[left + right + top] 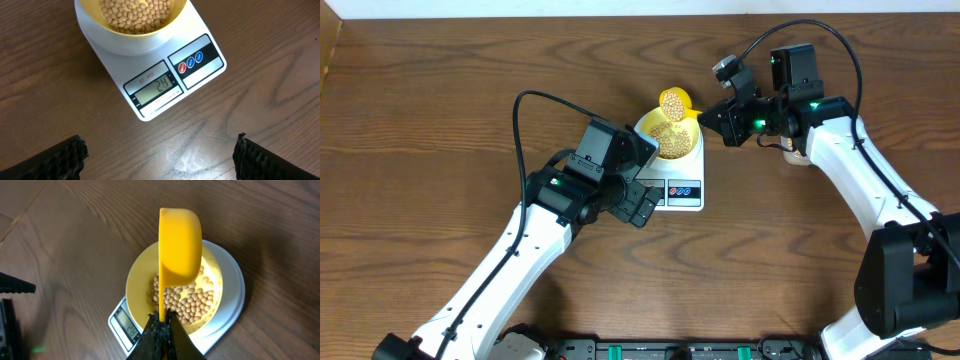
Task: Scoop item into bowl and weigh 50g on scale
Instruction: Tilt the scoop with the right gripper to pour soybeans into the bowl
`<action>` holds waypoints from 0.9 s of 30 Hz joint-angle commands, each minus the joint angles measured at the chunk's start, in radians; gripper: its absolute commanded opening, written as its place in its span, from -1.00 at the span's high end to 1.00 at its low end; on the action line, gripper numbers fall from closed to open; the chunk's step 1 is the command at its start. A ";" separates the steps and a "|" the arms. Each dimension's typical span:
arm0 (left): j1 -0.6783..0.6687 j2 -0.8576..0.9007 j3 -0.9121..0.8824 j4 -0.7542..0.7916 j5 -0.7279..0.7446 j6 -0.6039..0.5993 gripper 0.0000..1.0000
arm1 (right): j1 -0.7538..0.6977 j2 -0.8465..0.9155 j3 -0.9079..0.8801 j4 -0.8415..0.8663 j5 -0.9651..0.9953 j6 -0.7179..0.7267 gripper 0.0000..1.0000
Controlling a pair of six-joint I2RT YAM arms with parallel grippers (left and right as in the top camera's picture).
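Mid-pour: our R claw (pixel 161 321), clamped on scoop (pixel 180 240), tips beans (pixel 192 302) into bowl (pixel 134 282) on scale (pixel 156 86); L claw (pixel 160 156) apart. Readout abt half target; next, we rescoop.

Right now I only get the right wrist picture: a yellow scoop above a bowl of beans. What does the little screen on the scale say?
Observer: In the left wrist view the display on the scale reads 24.
Operator: Is the scoop empty?
Observer: No. From overhead, beans lie inside the scoop. The right gripper is shut on its handle and holds it over the far rim of the bowl.
Operator: And the other arm?
Observer: The left gripper is open and holds nothing. It hovers over the table just off the scale's display end.
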 commanded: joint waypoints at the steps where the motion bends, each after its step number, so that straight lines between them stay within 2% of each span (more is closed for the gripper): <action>1: 0.000 0.002 -0.013 0.000 -0.010 -0.006 -0.91 | 0.005 0.010 0.001 0.005 0.016 -0.039 0.98; 5: 0.000 0.002 -0.013 0.000 -0.010 -0.006 -0.92 | 0.005 0.010 0.001 -0.003 0.017 -0.102 0.98; 27: 0.000 0.002 -0.013 0.000 -0.010 -0.006 -0.91 | 0.005 0.010 0.001 -0.007 0.017 -0.127 0.98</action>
